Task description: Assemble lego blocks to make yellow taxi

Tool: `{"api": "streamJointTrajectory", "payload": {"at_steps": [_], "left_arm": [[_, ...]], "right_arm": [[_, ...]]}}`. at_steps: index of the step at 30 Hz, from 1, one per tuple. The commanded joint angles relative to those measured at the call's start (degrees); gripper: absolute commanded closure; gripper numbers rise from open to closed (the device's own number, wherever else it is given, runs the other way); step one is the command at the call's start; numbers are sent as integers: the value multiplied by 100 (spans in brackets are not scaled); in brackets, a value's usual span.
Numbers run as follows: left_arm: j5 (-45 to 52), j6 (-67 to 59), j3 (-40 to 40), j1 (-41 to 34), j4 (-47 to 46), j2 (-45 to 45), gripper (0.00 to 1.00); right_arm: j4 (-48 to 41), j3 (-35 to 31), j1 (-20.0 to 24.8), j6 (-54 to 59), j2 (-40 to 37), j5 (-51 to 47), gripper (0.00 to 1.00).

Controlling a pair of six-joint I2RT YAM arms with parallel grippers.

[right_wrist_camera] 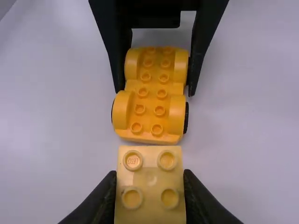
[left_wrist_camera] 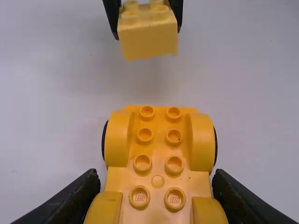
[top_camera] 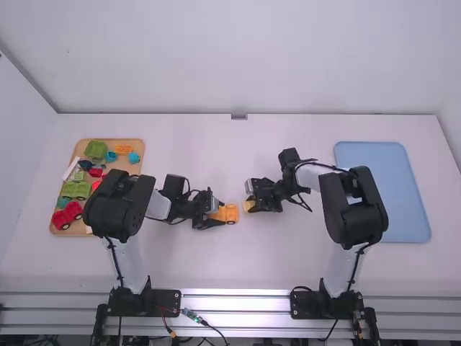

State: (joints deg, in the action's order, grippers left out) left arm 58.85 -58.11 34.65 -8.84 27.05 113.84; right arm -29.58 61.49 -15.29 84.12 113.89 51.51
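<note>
Yellow taxi wheeled base (left_wrist_camera: 158, 154): left gripper (left_wrist_camera: 156, 184) clamping it
Yellow brick (right_wrist_camera: 150, 179): right gripper (right_wrist_camera: 149, 184) pinching it, apart
Base studs (left_wrist_camera: 145, 135): awaiting bricks; assembly apparently just beginning

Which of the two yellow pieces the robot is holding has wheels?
The long car base in the left gripper: black wheels peek out at its sides. The square block in the right gripper has none.

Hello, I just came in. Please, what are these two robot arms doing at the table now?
They seem to be building a yellow toy taxi. The left tool grips the orange-yellow car base by its sides. The right tool holds a paler yellow block near one end of it. The two pieces are still apart, not joined.
</note>
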Motion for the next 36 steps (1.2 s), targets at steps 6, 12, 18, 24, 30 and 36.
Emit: {"api": "streamJointTrajectory", "payload": {"at_steps": [6, 12, 18, 24, 30, 36], "left_arm": [[-184, 162, 103, -28, -26, 50, 40], [-252, 134, 262, -28, -232, 50, 40], [-243, 130, 240, -28, -144, 50, 40], [-204, 130, 313, -116, -144, 81, 38], [-208, 167, 527, -315, -109, 323, 39], [-200, 411, 717, -286, -105, 492, 39]], "right_arm": [[151, 85, -247, -37, 91, 120, 88], [782, 74, -516, -1012, 93, -168, 91], [966, 74, -675, -1084, 98, -181, 93], [1029, 74, -758, -1084, 98, -181, 98], [1040, 68, -758, -1082, 104, -184, 100], [1298, 7, -748, -1405, 104, -256, 100]]}}
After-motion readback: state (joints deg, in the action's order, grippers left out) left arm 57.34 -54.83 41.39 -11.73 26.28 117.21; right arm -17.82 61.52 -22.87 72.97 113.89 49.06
